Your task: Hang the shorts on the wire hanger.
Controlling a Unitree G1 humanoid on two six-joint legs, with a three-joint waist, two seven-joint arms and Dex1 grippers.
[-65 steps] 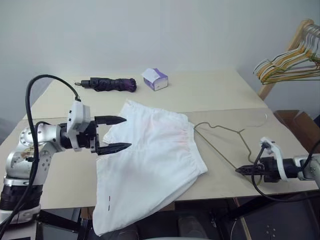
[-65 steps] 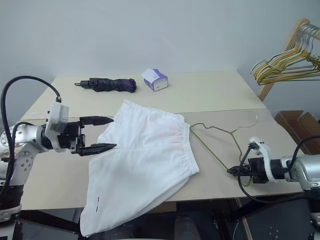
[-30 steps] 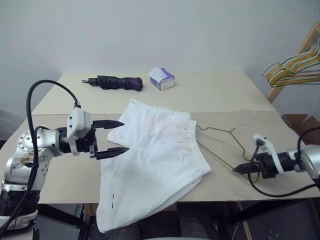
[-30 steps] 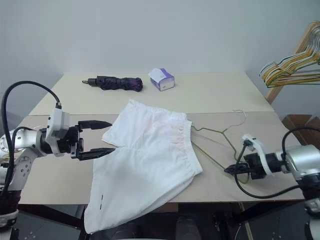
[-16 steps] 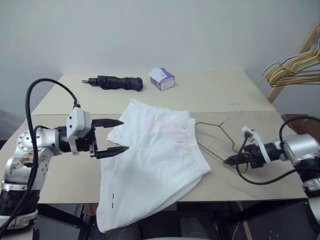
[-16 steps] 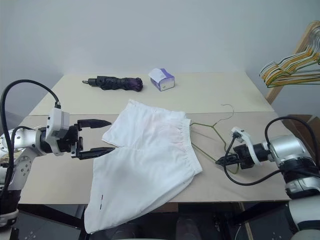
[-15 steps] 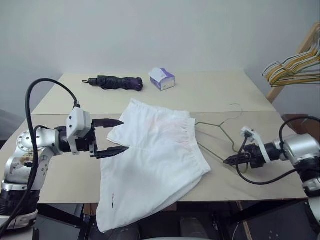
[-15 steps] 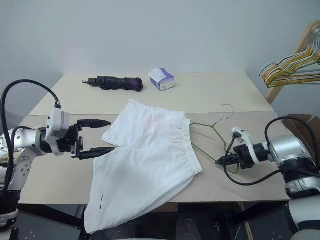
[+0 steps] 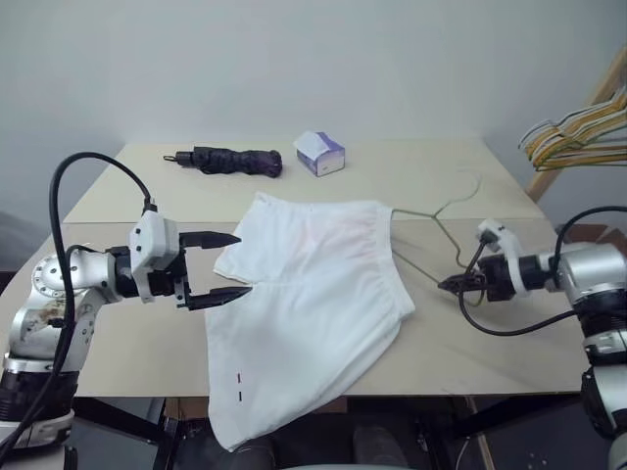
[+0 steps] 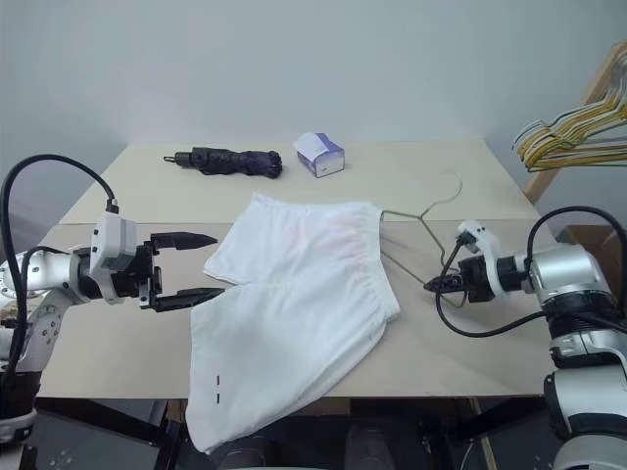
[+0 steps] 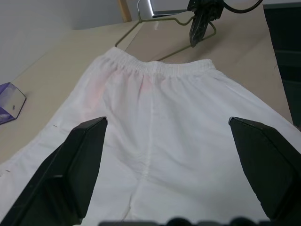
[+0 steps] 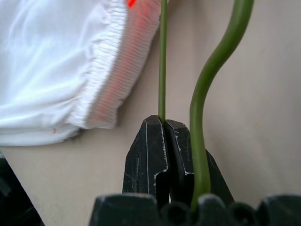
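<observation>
The white shorts (image 9: 313,284) lie flat mid-table, with one leg hanging over the near edge and the gathered waistband facing right. The thin wire hanger (image 9: 447,240) lies just right of the waistband, its hook pointing toward the far side. My right gripper (image 9: 453,285) is shut on the hanger's wire (image 12: 162,56), close to the waistband (image 12: 113,80). My left gripper (image 9: 243,263) hangs open at the shorts' left edge, holding nothing. In the left wrist view its fingers (image 11: 80,165) straddle the cloth (image 11: 164,122).
A folded dark umbrella (image 9: 235,160) and a small purple-and-white box (image 9: 319,154) lie at the table's far side. A bunch of coloured hangers (image 9: 578,132) hangs on a wooden rack at the far right. The table's right edge runs just behind my right gripper.
My right gripper has moved away from the near edge and leftward with the hanger, swinging its hook toward the far side and its arm up to the waistband. The left gripper stayed put.
</observation>
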